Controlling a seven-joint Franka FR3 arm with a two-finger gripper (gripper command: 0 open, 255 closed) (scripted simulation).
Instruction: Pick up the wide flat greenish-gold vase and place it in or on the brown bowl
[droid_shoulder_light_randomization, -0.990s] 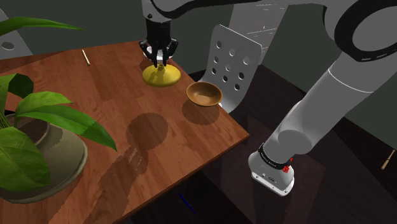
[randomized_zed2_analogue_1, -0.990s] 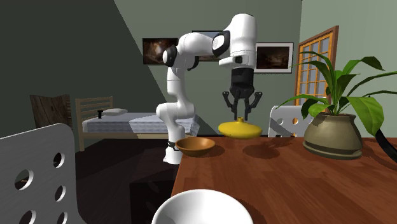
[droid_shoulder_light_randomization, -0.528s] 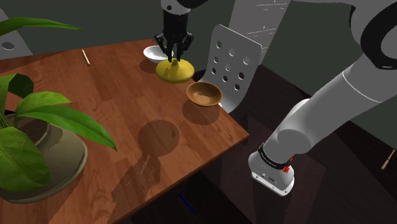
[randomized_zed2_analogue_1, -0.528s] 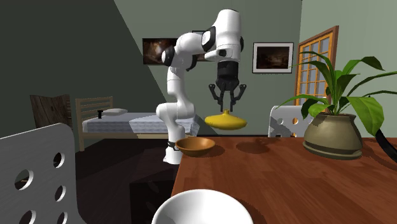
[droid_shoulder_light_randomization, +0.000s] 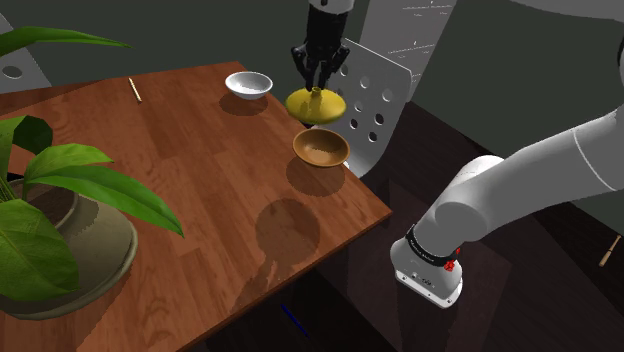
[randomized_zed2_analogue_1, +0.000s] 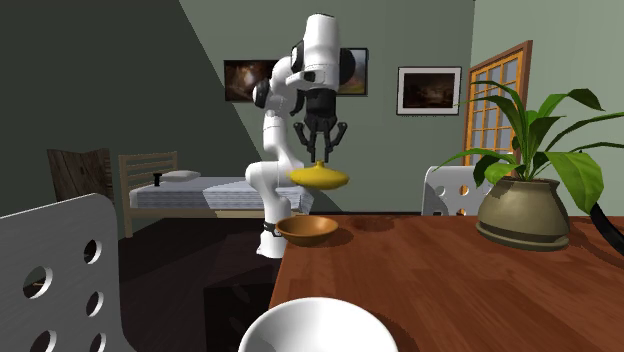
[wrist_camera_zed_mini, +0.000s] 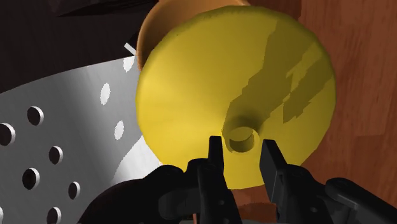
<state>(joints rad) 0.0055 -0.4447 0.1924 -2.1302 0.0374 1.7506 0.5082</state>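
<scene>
The wide flat yellow-gold vase (droid_shoulder_light_randomization: 316, 103) (randomized_zed2_analogue_1: 319, 177) (wrist_camera_zed_mini: 235, 83) hangs in the air, held by its short neck. My gripper (droid_shoulder_light_randomization: 318, 86) (randomized_zed2_analogue_1: 320, 158) (wrist_camera_zed_mini: 240, 150) is shut on that neck from above. The brown bowl (droid_shoulder_light_randomization: 321, 148) (randomized_zed2_analogue_1: 308, 229) sits on the wooden table (droid_shoulder_light_randomization: 190, 170) near its corner, below the vase and slightly toward the shoulder view's bottom. In the wrist view the bowl's rim (wrist_camera_zed_mini: 153, 25) peeks out from behind the vase.
A small white bowl (droid_shoulder_light_randomization: 248, 84) stands at the table's far edge. A perforated white chair back (droid_shoulder_light_randomization: 365, 100) rises just beyond the brown bowl. A large potted plant (droid_shoulder_light_randomization: 55, 215) (randomized_zed2_analogue_1: 525, 205) fills the shoulder view's left. A thin stick (droid_shoulder_light_randomization: 133, 90) lies near the far edge.
The gripper has carried the vase off the table and across toward the shoulder view's right, from above the middle of the table to above the brown bowl.
</scene>
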